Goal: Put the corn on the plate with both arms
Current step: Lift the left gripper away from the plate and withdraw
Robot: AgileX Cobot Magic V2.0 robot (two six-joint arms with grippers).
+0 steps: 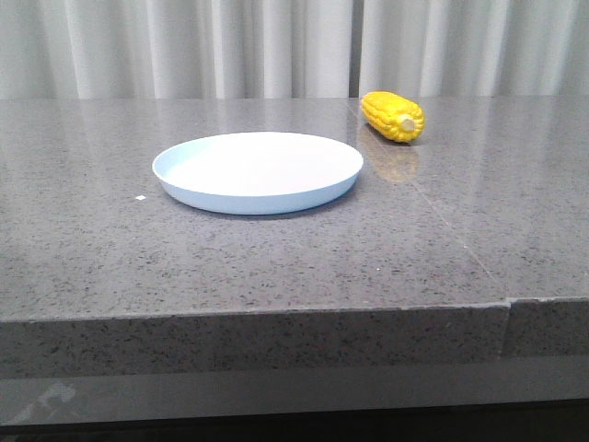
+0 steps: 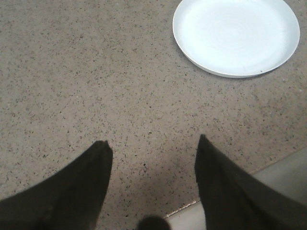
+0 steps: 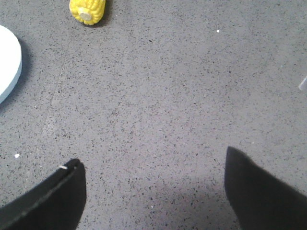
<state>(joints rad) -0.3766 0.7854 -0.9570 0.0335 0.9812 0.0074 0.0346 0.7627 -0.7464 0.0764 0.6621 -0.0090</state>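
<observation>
Both pincers are hanging spread and empty over the speckled grey surface (image 1: 276, 267): the left pincer (image 2: 151, 146) with bare stone between its fingers, the right pincer (image 3: 153, 163) likewise. The plate (image 2: 192, 40) is lying well ahead of the left pincer and off toward its right finger; its edge is also showing far ahead of the right pincer, beyond its left finger. The plate is holding nothing. The corn (image 3: 87, 10) is resting on the surface well ahead of the right pincer, apart from the plate, its pale stub end facing the pincer. Likely risks: the cob is round and is sitting on polished stone, so a finger touching it off-centre could be sending it rolling away; it is pointing end-on, so a closing grip along its length may be slipping off the tapered ends; and a release near the low rim could be letting it roll off the plate.
</observation>
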